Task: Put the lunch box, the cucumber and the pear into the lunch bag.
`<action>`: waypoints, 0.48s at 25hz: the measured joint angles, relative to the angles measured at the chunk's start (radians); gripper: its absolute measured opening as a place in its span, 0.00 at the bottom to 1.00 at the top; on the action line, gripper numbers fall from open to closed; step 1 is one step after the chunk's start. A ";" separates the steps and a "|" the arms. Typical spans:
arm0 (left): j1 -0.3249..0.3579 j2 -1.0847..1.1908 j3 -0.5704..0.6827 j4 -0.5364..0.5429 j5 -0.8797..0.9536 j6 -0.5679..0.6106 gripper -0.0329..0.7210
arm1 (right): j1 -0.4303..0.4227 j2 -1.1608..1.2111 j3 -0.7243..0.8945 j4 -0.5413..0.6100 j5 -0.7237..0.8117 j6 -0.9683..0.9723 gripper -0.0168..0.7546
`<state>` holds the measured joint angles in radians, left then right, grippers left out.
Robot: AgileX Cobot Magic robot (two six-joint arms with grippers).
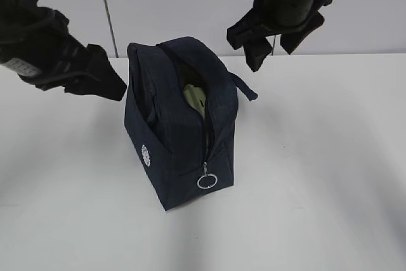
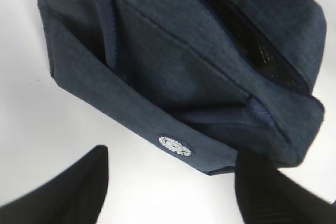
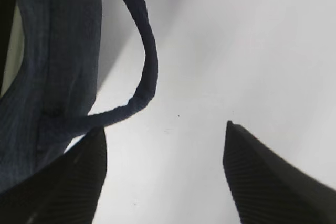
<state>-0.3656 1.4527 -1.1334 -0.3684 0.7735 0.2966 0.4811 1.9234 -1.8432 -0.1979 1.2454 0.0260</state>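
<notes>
The dark navy lunch bag (image 1: 181,125) stands on the white table (image 1: 317,176), its top zipper open and its silver ring pull (image 1: 207,181) hanging at the front. A pale green patch (image 1: 195,95) shows inside the opening; I cannot tell for sure which item it is. The cucumber and the pear are hidden. My left gripper (image 1: 108,84) hovers left of the bag, open and empty; its view shows the bag's side (image 2: 173,72) with the white logo (image 2: 175,145). My right gripper (image 1: 273,46) hangs open and empty above the bag's back right, near the strap handle (image 3: 144,72).
A grey wall with a vertical seam (image 1: 108,11) stands behind the table. The bag's other handle (image 1: 244,87) sticks out to the right.
</notes>
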 joint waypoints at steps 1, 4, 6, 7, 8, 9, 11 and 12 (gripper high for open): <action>0.000 -0.019 0.034 0.000 -0.032 -0.003 0.64 | 0.000 -0.025 0.023 -0.002 -0.002 0.007 0.72; 0.000 -0.095 0.154 0.000 -0.145 -0.003 0.63 | 0.000 -0.124 0.137 0.000 -0.052 0.034 0.71; 0.000 -0.160 0.251 -0.002 -0.249 -0.003 0.63 | 0.000 -0.195 0.238 0.021 -0.141 0.041 0.69; 0.000 -0.186 0.289 -0.005 -0.291 -0.003 0.62 | -0.001 -0.235 0.302 0.038 -0.195 0.041 0.68; 0.000 -0.214 0.328 -0.008 -0.332 -0.003 0.62 | -0.001 -0.266 0.371 0.055 -0.248 0.043 0.67; 0.000 -0.238 0.358 -0.009 -0.360 -0.003 0.62 | -0.001 -0.284 0.395 0.066 -0.274 0.043 0.67; 0.000 -0.271 0.394 -0.012 -0.381 -0.003 0.61 | -0.001 -0.355 0.575 0.117 -0.390 0.045 0.66; 0.000 -0.282 0.405 -0.013 -0.388 -0.003 0.61 | -0.001 -0.369 0.623 0.136 -0.423 0.045 0.66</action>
<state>-0.3656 1.1711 -0.7286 -0.3817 0.3851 0.2940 0.4797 1.5547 -1.2205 -0.0617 0.8222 0.0708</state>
